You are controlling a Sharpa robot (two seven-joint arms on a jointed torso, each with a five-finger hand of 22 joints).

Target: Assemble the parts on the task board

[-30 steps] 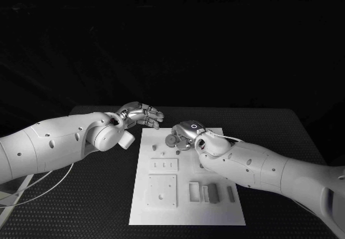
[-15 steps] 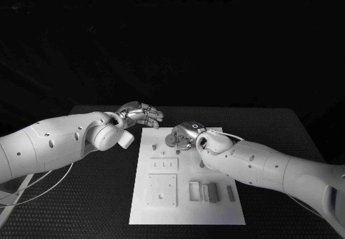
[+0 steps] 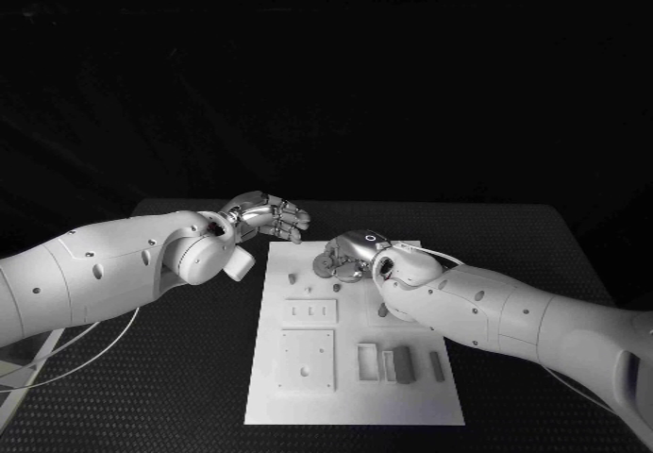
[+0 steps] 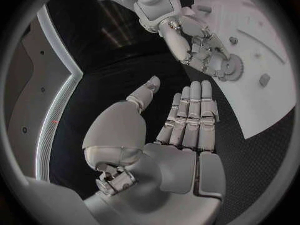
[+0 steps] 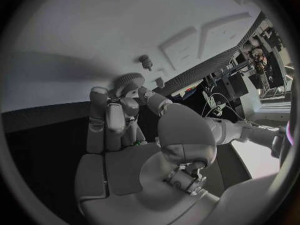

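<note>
Head view shows the black textured table [image 3: 177, 377] carrying the flat white rectangular task board [image 3: 354, 396], which runs from near the hands toward the robot. On the board lie raised white square blocks [image 3: 308, 359], and beside them, near the board's right edge, some narrow grey upright bars [image 3: 402, 363]. A small grey peg [image 3: 292, 278] stands near the board's left edge.

At the board's far end the silver right hand [image 3: 351, 255] holds a round, grey toothed gear [image 3: 326, 265] between its thumb and fingers; in the left wrist view the gear [image 4: 234, 67] sits at those fingertips just above the white surface, though I cannot tell whether it touches the board. The right wrist view shows the same gear [image 5: 129, 82] at the fingertips.

Just off the board's far left corner, the silver left hand [image 3: 268, 218] hangs over the table with slightly curled fingers [image 4: 190, 110] held together, holding nothing.
</note>
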